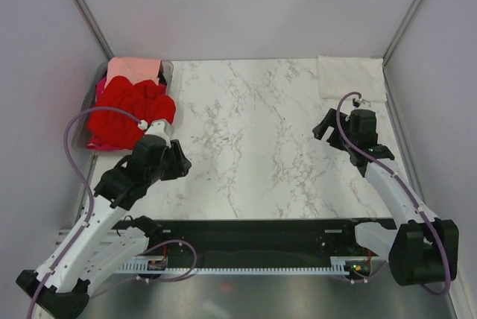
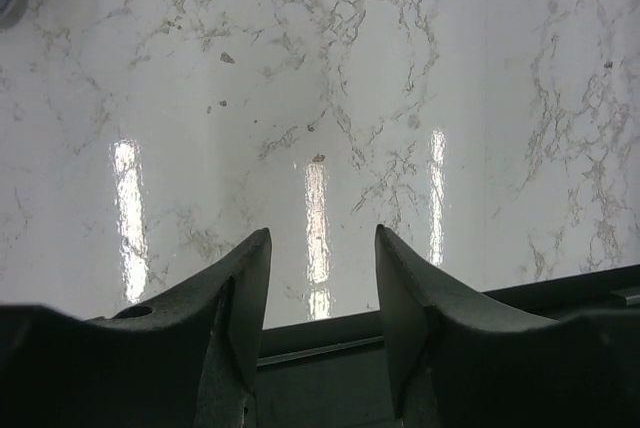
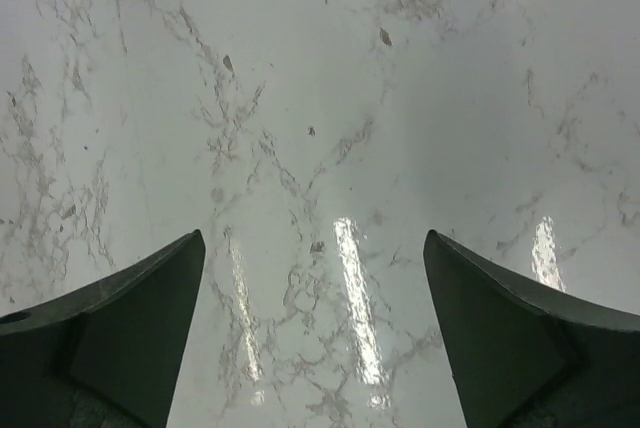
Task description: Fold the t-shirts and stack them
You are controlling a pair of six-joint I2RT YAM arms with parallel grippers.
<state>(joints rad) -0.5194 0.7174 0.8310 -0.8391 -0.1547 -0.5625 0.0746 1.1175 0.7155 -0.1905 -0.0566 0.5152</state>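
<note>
A crumpled bright red t-shirt (image 1: 130, 110) lies heaped in the clear plastic bin (image 1: 168, 70) at the far left, with a salmon-pink t-shirt (image 1: 133, 70) behind it. A cream-white folded t-shirt (image 1: 350, 77) lies flat at the table's far right corner, its print not showing. My left gripper (image 1: 179, 161) is open and empty, just right of the bin and below the red heap; in the left wrist view (image 2: 322, 240) bare marble and the table's black near edge show between its fingers. My right gripper (image 1: 325, 127) is open wide and empty, in front of the cream shirt; the right wrist view (image 3: 312, 248) shows only marble.
The marble tabletop (image 1: 253, 140) stretches between the two arms. A black rail (image 1: 261, 231) runs along the near edge by the arm bases. Grey walls close in the left, back and right sides.
</note>
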